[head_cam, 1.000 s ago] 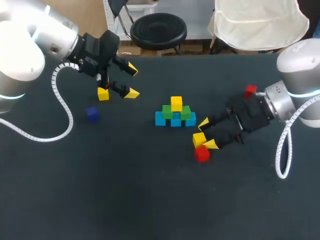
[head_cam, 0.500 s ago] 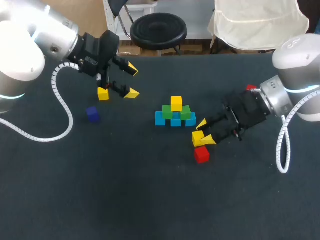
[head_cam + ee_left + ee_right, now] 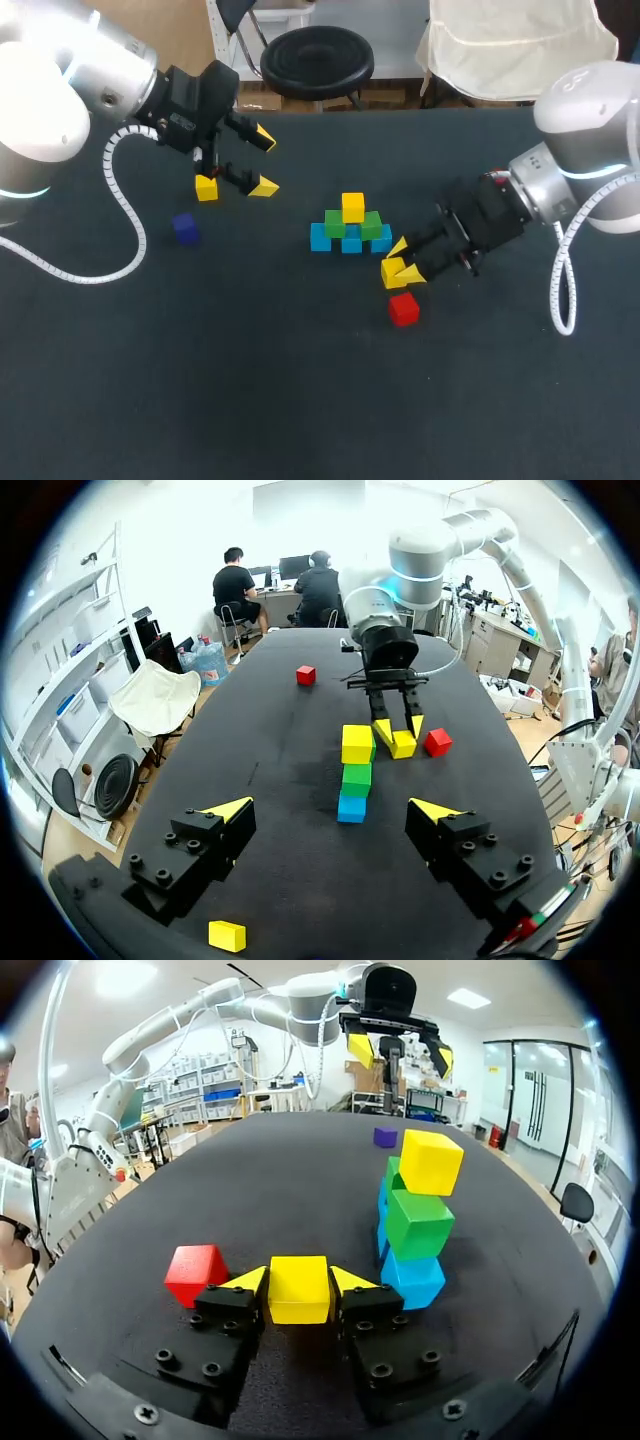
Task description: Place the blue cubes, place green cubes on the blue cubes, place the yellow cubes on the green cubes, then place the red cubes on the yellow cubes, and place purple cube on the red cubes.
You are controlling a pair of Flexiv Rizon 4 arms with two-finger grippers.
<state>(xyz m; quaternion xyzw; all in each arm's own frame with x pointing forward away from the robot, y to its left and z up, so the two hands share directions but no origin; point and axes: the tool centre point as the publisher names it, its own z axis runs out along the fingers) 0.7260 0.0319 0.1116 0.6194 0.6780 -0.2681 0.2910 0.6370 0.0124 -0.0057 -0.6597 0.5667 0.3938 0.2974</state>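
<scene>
At the far left, your left gripper [image 3: 264, 162] hangs over the dark table [image 3: 300, 400], fingers spread wide, nothing between them. A loose yellow cube [image 3: 206, 187] lies on the table close beside it, and a purple cube [image 3: 184, 227] sits nearer you, apart from everything else.

In the middle stands the pyramid. Three blue cubes [image 3: 351, 244] stand side by side in a row with small gaps between them, two green cubes [image 3: 335, 224] rest on them, and a top yellow cube [image 3: 352, 207] sits centred on the green pair. In the right wrist view that top cube looks turned a little off square.

Just right of the pyramid, your right gripper [image 3: 403, 262] is closed narrow on the held yellow cube [image 3: 299, 1292], one finger flat against each of two opposite faces. You cannot tell whether the cube is clear of the table. A red cube [image 3: 404, 309] lies free just beside it, on the side away from the pyramid.

The held cube is probably light and rigid, with smooth faces that could slip or twist under a loose grip. Holding it on two opposite flat faces, about mid-height, as here, looks right. A cube has no long axis, so what counts is how its faces sit. They are square to the fingers, but from above the cube is turned at an angle to the blue row, so judge on squaring it before you set it down
</scene>
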